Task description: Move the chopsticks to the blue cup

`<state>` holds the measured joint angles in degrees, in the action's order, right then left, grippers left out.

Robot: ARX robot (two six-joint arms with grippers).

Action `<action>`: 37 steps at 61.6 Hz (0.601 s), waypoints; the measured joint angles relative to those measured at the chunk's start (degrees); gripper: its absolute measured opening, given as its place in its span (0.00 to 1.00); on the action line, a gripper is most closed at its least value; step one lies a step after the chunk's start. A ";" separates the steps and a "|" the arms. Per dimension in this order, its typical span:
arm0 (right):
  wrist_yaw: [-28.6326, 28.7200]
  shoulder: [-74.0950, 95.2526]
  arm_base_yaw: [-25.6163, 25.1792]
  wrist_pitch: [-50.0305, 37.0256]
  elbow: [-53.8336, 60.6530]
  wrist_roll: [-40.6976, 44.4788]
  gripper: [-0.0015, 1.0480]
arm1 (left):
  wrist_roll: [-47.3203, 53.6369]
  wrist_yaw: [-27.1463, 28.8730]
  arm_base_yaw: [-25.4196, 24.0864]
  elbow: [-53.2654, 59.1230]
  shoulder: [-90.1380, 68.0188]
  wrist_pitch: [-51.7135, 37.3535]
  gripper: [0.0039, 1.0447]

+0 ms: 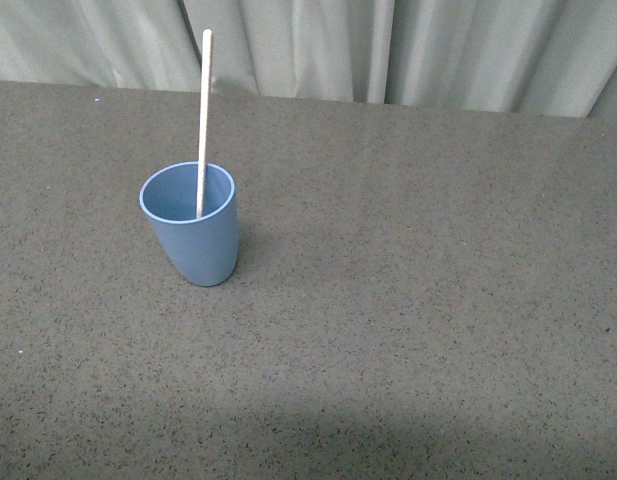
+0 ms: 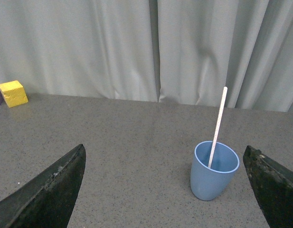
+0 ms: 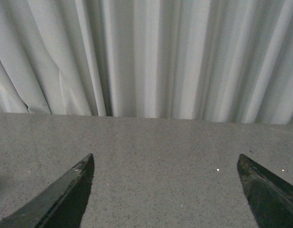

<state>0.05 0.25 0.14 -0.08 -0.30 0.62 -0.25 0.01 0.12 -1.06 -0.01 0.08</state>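
Over on the left side of the counter (image 1: 428, 330), the blue cup (image 1: 192, 235) is standing upright, and the chopstick (image 1: 203, 120) is already sitting inside it, leaning against the far side of the rim and poking well above the top. So the transfer is looking done, judging by how things are lying.

Neither arm is showing in the front view. From the left wrist view, the left pincer (image 2: 167, 190) is hanging spread wide, holding nothing, with the cup between its tips but well beyond them. The right pincer (image 3: 165, 192) is also gaping wide and empty, looking at bare counter and the curtain (image 3: 146, 57).

Now, the risks. That stick is tall and light, and most of its length is standing above the rim, so any knock from the left arm could tip it out or topple the cup. The cup is narrowing toward its base, which I'd judge is making it easier to upset. The left arm is the one to watch, being the one facing the cup. Far off to the left, a yellow block (image 2: 13, 93) is sitting by the curtain, well apart from the action and posing no trouble.
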 joint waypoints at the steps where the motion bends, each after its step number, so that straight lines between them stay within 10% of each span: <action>1: 0.00 0.00 0.00 0.00 0.00 0.00 0.88 | 0.00 0.00 0.00 0.00 0.00 0.00 0.94; 37: 0.00 0.00 0.00 0.00 0.00 -0.07 0.91 | 0.02 0.00 0.00 0.00 0.00 0.00 0.94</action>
<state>0.05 0.25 0.14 -0.08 -0.30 0.56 -0.23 0.01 0.12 -1.06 -0.01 0.08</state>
